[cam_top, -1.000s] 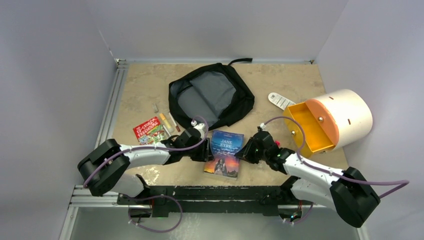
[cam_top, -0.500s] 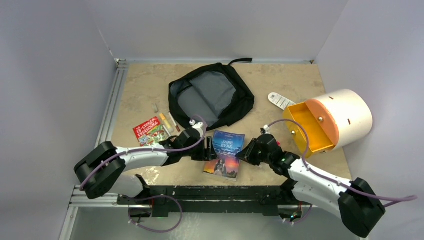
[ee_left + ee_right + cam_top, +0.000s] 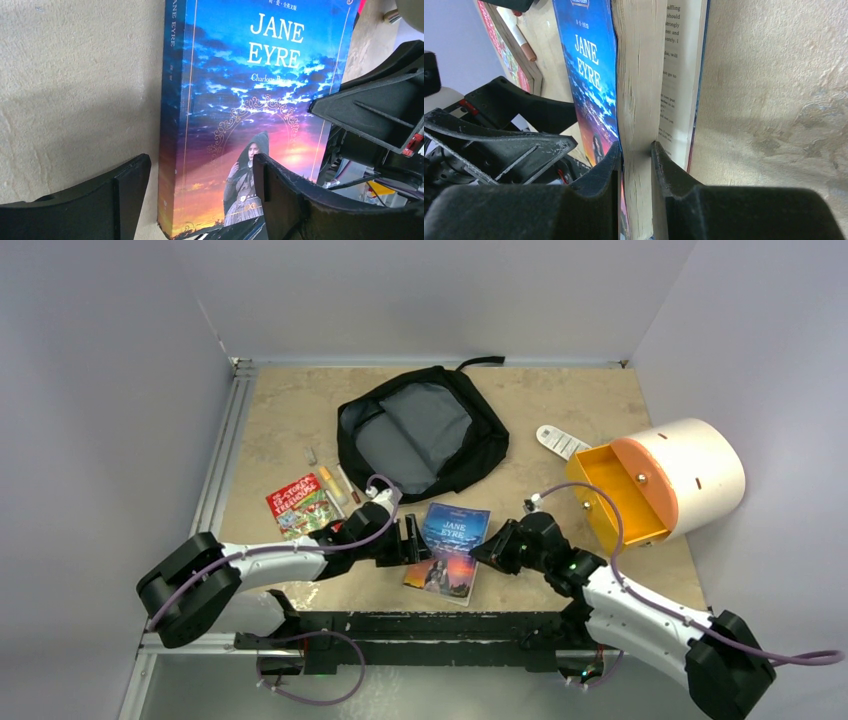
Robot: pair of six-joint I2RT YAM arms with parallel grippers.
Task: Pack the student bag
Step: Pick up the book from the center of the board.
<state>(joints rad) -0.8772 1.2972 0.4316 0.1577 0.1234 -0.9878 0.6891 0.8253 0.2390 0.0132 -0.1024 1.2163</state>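
Top view bright, even, soft shadows on bench (image 3: 290, 410). Wrist views close: book (image 3: 240, 100) sharp, dark shadow beside it, foreground edges slightly soft.

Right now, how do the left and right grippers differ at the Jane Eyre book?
Left gripper is open, fingers straddling the spine edge of the Jane Eyre book; right gripper is shut on it. Left fingers are outside the book; one right finger sits between the pages. Both reach it low, from opposite sides.
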